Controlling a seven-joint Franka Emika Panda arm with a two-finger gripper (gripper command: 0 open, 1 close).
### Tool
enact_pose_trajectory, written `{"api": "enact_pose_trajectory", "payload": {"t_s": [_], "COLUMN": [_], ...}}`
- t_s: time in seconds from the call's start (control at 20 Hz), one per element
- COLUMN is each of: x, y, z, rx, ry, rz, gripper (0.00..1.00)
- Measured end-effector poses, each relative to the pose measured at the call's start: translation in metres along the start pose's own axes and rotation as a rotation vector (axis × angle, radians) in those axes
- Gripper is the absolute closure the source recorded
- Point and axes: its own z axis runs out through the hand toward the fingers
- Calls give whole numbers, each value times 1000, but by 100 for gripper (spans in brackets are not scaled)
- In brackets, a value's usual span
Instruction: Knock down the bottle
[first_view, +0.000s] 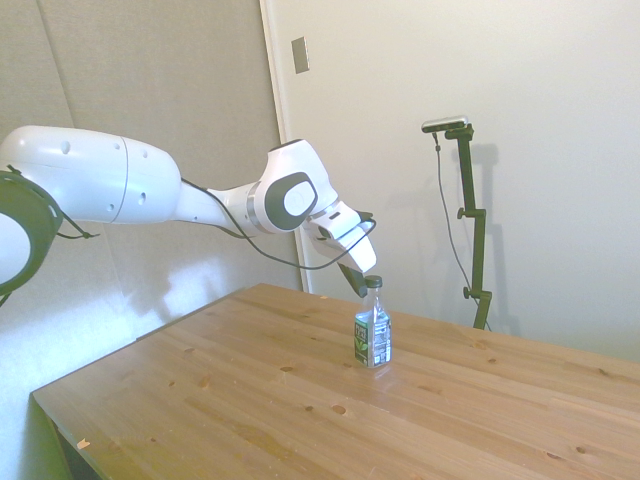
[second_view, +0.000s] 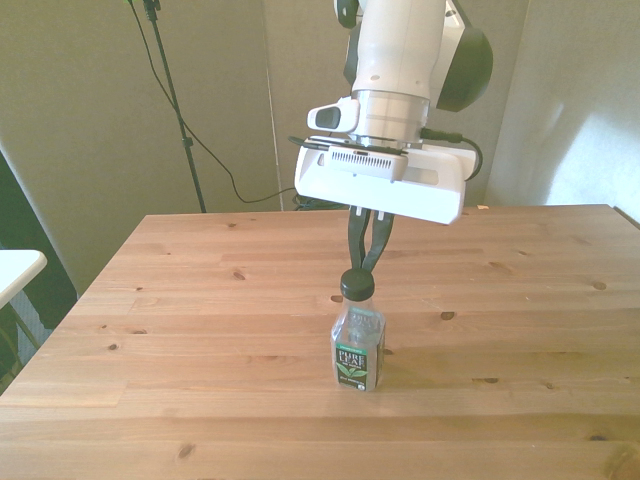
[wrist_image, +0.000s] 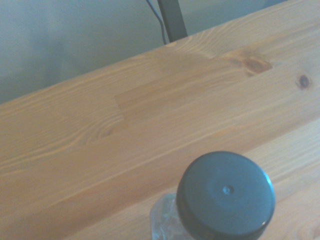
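We saw the wooden table (second_view: 200, 330) filling the lower part of the side and front views, its pale planks marked with dark knots. Above it reached the white arm (first_view: 150, 185), stretching in from the side view's left and angled down toward the middle of the tabletop. Behind the far edge of the table stood a plain wall (first_view: 500, 100), with a black cable (second_view: 215, 165) trailing down it at the front view's left. A white corner of some other surface (second_view: 15, 268) showed at the front view's left edge, well apart from the action.

The gripper (second_view: 364, 262) hung just over the bottle (second_view: 358, 345), its dark fingers (second_view: 355, 240) converging to a near-closed point at the cap and holding nothing; whether the tips were touching the cap, we could not tell. The bottle stood upright near the middle of the table, closer to the camera side in the front view, with bare wood all around it. Its black cap (wrist_image: 226, 196) filled a corner of the wrist view, seen from above, with clear plastic shoulders just below the rim.
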Motion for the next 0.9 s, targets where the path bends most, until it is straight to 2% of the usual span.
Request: {"api": "enact_pose_trajectory", "payload": {"t_s": [0.55,0.9], "x": [26,26], "y": [-45,-61], "z": [43,52], "rx": [-5,25], "ry": [59,85], "rz": [75,90], "gripper": [100,100]}}
